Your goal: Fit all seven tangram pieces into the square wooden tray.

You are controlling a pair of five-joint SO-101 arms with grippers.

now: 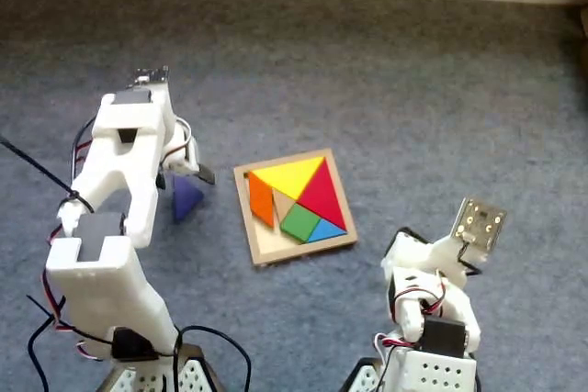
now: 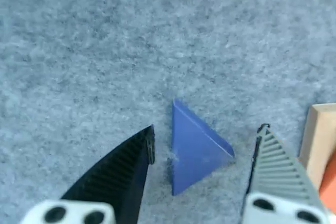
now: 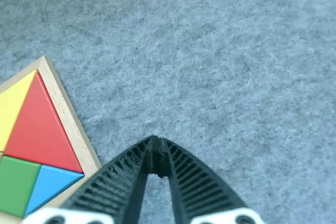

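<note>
Tangram pieces are mostly inside the square wooden tray. We count five there: yellow triangle, red triangle, orange piece, green square and light-blue triangle, packed edge to edge. Some bare wood shows btw. the orange piece and the green square, and along the tray side nearest to the arms.

One dark-blue triangle lies flat on the grey carpet, outside the tray, near its side facing the left arm. The left gripper is spread wide w/ one finger on each side of this triangle; carpet shows btw. each finger and the piece, so no contact.

The right gripper has its fingers pressed together w/ nothing btw. them. It hangs over the carpet, near the tray corner where the red and light-blue triangles are.
</note>
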